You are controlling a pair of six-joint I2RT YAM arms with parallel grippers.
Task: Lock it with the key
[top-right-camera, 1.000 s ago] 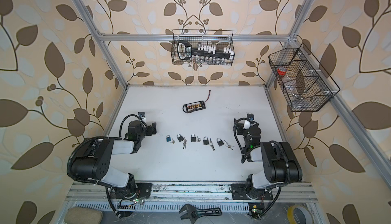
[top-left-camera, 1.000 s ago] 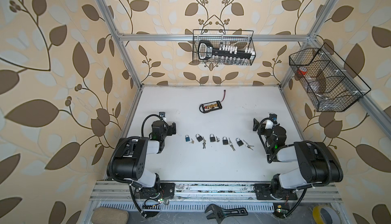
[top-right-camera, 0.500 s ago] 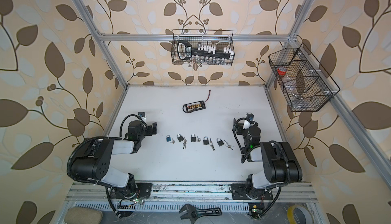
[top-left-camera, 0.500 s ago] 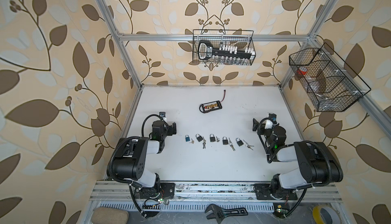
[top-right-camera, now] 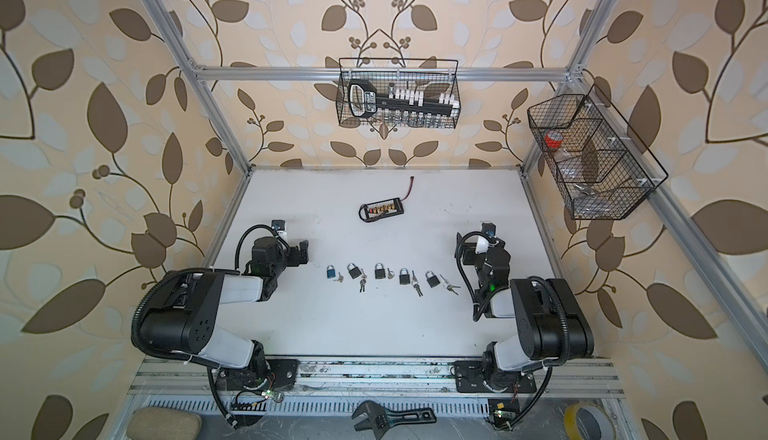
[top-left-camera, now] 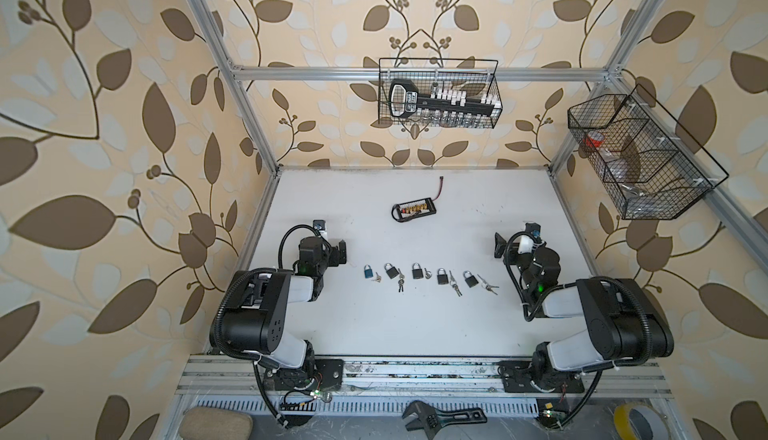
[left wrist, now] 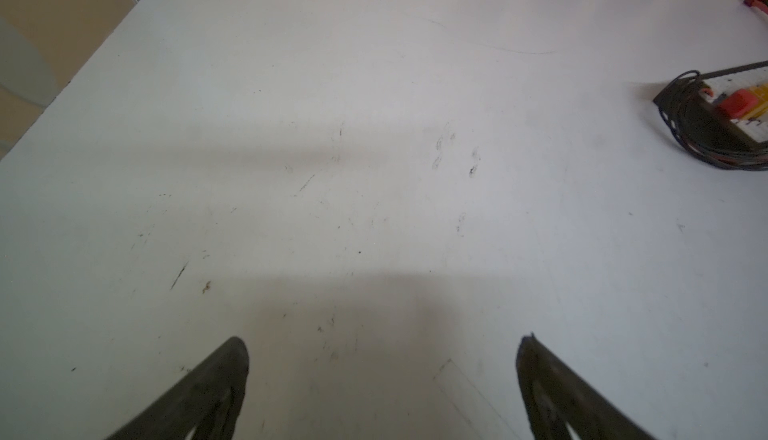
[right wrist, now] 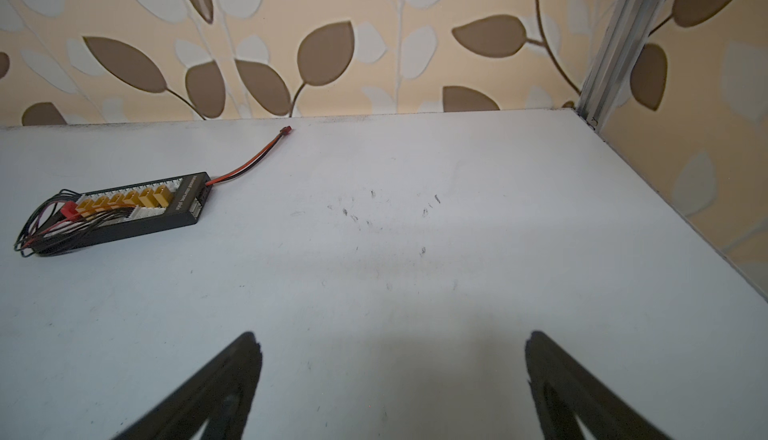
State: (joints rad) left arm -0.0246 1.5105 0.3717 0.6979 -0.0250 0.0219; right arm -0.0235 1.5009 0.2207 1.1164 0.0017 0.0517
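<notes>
The left gripper (left wrist: 382,338) gapes wide, empty, left of the charging board (top-left-camera: 413,209). Robot-side of that board: a blue padlock (top-left-camera: 368,272), then four black padlocks (top-left-camera: 417,271), with keys (top-left-camera: 400,283) beside each. Small, stiff, probably slick metal, so pinch a key's flat bow and clamp a lock's body. The right gripper (right wrist: 392,334), right of the board, is wide and empty.

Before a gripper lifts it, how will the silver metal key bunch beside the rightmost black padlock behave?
The silver metal key bunch lies splayed, so the keys would probably dangle loosely. It lies thin and flat on the smooth white table, so it may slide when pushed.
</notes>
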